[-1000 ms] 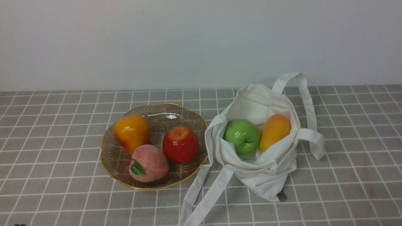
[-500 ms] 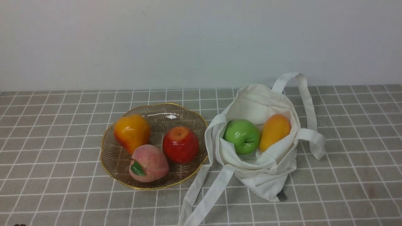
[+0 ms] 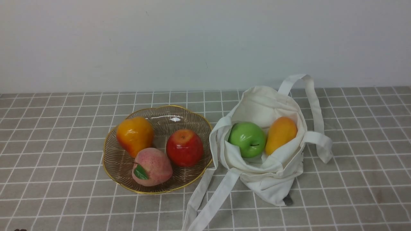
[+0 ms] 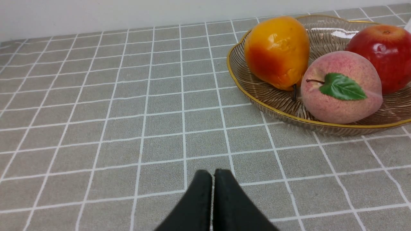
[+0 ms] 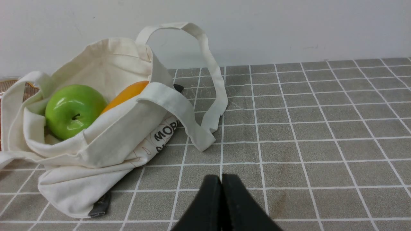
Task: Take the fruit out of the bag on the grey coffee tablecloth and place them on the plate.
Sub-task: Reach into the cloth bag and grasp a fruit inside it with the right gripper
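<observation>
Apple point(image 3: 247, 139) & mango point(image 3: 281, 133) lie in bag point(image 3: 269, 179), ctr-right of front view, so right jaws are nearer than left jaws; both pairs closed w/ nothing held.

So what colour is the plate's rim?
Gold, around the ribbed brownish glass plate; clearest in the left wrist view.

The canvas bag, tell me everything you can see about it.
The bag is a soft off-white canvas tote, slumped on the grey checked tablecloth with its mouth gaping open. A green apple and a mango sit inside. One strap arches up behind; others trail toward the front. Black lettering and a small dark tag show on its side. It lies right beside the plate.
</observation>
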